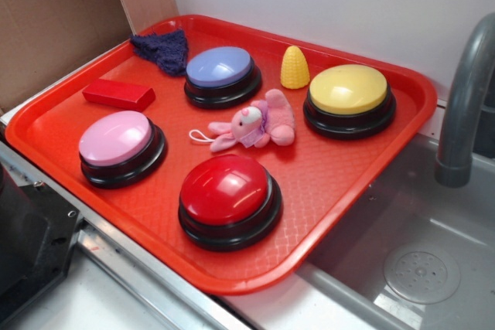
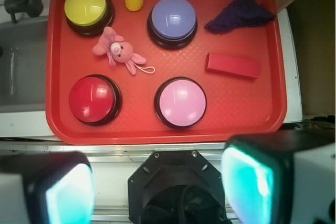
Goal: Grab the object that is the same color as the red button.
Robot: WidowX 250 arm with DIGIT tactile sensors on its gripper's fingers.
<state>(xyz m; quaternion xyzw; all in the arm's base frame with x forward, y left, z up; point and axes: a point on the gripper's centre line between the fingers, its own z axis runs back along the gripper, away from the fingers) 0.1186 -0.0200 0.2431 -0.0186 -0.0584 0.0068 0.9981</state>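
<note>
Nothing is grabbed yet: the claw [image 2: 157, 187] hangs wide and empty off the tray's [image 2: 58, 124] near edge, while the red block [image 2: 233, 65] lies untouched between the pink button [image 2: 180, 102] and the purple cloth [image 2: 240, 13], with the red button [image 2: 93, 99] well apart.

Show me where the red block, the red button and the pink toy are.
red block [image 2: 233, 65], wrist view, middle of its top face
red button [image 1: 225, 185], exterior view, top of its dome
pink toy [image 1: 251, 124], exterior view, its body
</note>
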